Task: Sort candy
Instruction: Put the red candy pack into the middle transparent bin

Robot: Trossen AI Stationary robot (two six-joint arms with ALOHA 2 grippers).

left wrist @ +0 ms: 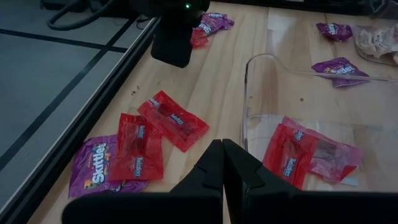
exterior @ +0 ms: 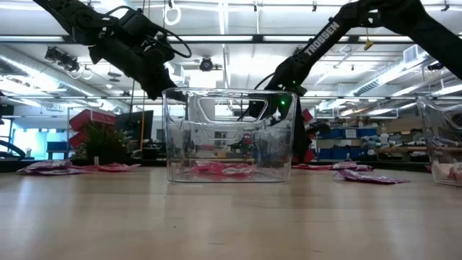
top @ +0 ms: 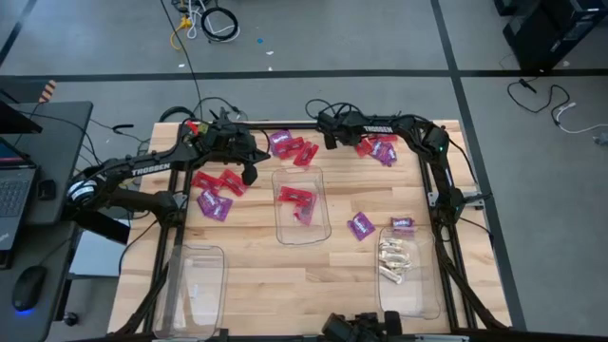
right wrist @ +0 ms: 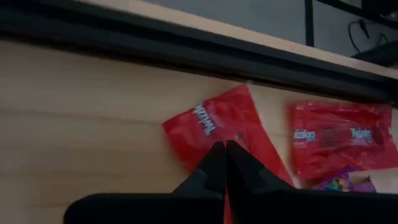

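Closest to the low camera stood the middle clear bin point(exterior: 229, 137) on the table point(top: 285, 285), red packets point(top: 296, 197) inside. I saw the left pincer point(left wrist: 222, 163) closed and empty, just beside that bin's rim. Right pincer point(right wrist: 224, 163) closed too, tips over a red packet point(right wrist: 217, 124) near the far edge; grip unclear. Purple packets point(top: 361, 226) lay loose. Cream pieces point(top: 394, 259) sat in the right bin point(top: 429, 294).
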